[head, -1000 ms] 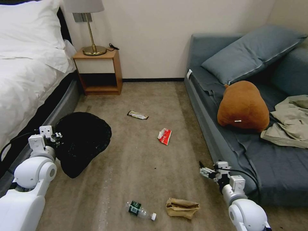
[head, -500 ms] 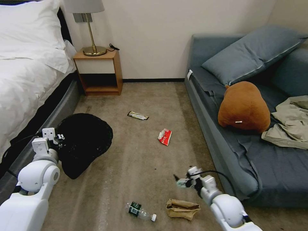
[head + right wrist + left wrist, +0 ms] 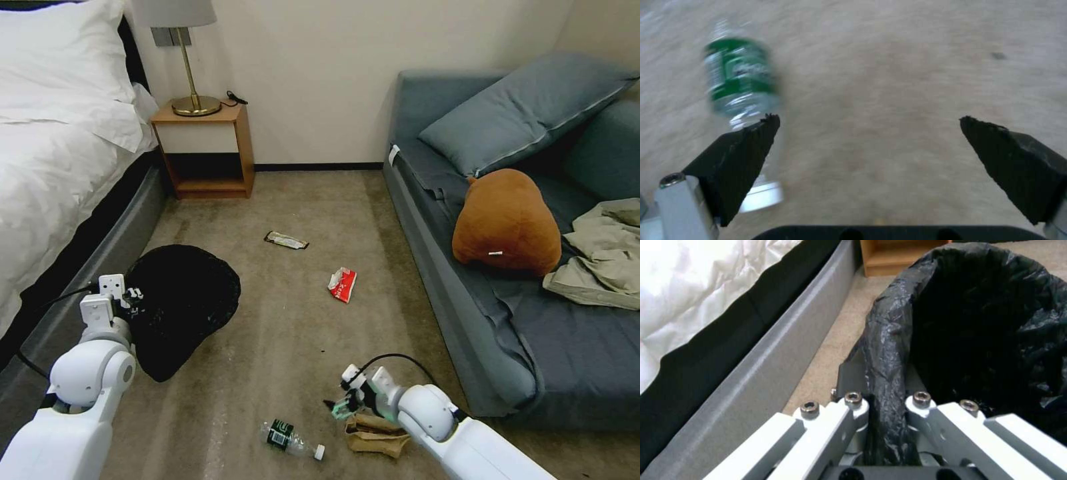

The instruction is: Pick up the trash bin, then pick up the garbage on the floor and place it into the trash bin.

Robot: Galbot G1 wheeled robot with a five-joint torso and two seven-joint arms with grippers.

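— Bottle [image 3: 291, 438] position, relative to the right gripper [image 3: 337, 407]?

— On the carpet just beside it, toward the robot's left and a little nearer the robot. Its long axis runs slantwise, white cap pointing toward the crumpled paper [image 3: 375, 433]. In the right wrist view the jaws stand wide and empty; one fingertip [image 3: 756, 133] overlaps the bottle's cap end, so the bottle lies off-centre, not between them.

— And the bin [image 3: 179, 303]?

— Held by the left gripper [image 3: 885, 400], clamped on the bagged rim, near the bed. The right arm is clearly nearer the bottle; I judge it must shift left to straddle it.
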